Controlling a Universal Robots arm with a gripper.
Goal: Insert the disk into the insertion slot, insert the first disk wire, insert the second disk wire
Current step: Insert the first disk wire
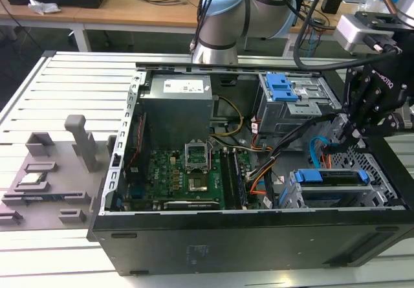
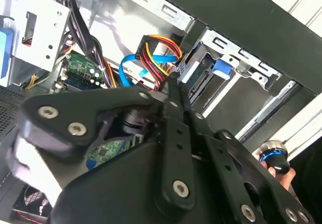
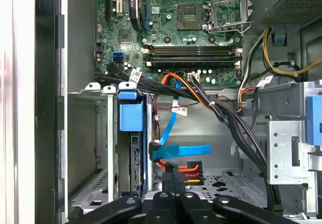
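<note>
The disk (image 1: 330,177), in its blue carrier (image 3: 130,117), sits inside the grey insertion slot (image 1: 378,191) at the case's near corner on the exterior view's right. My gripper (image 1: 347,136) hangs just behind it, inside the case. In both wrist views the fingers (image 3: 172,181) are shut on the black plug of the first disk wire (image 3: 188,169), whose red, orange and yellow strands (image 2: 158,50) fan out from the tips. The second disk wire (image 3: 186,150), a light blue flat cable, loops beside it. Its blue plug lies close to the disk's back edge; I cannot tell whether it is seated.
A thick black cable bundle (image 3: 226,113) crosses above the bay floor. The taller cage with a blue latch (image 1: 283,87) stands behind the gripper. The motherboard (image 1: 194,171) and power supply (image 1: 178,94) take up the case's middle. Grey fixtures (image 1: 45,171) stand on the slatted table at the exterior view's left.
</note>
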